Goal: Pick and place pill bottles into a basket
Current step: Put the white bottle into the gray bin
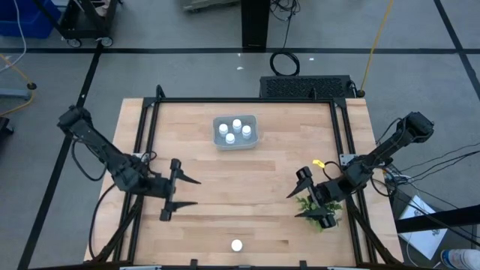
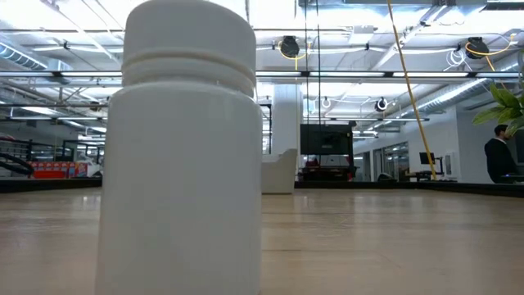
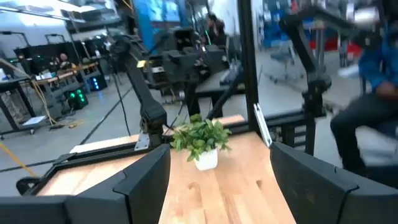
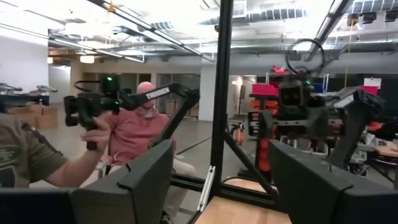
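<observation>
The pale grey-blue basket (image 1: 236, 142) sits at the table's far middle with several white pill bottles (image 1: 237, 124) standing in it. One more white bottle (image 1: 237, 245) stands alone on its base near the table's near edge; it fills the left of the low view (image 2: 180, 156). My left gripper (image 1: 196, 192) is open and empty over the table's left middle, pointing toward the right. My right gripper (image 1: 294, 205) is open and empty at the right, pointing left, just beside the small green plant (image 1: 321, 202). The open fingers also show in both wrist views (image 3: 217, 168) (image 4: 221, 168).
The small green plant in its white pot (image 3: 200, 144) stands at the table's right, under my right arm. A black frame (image 1: 240, 101) runs round the table's edges. People sit beyond the table's left side (image 4: 134, 140). Bare wood lies between the grippers and the lone bottle.
</observation>
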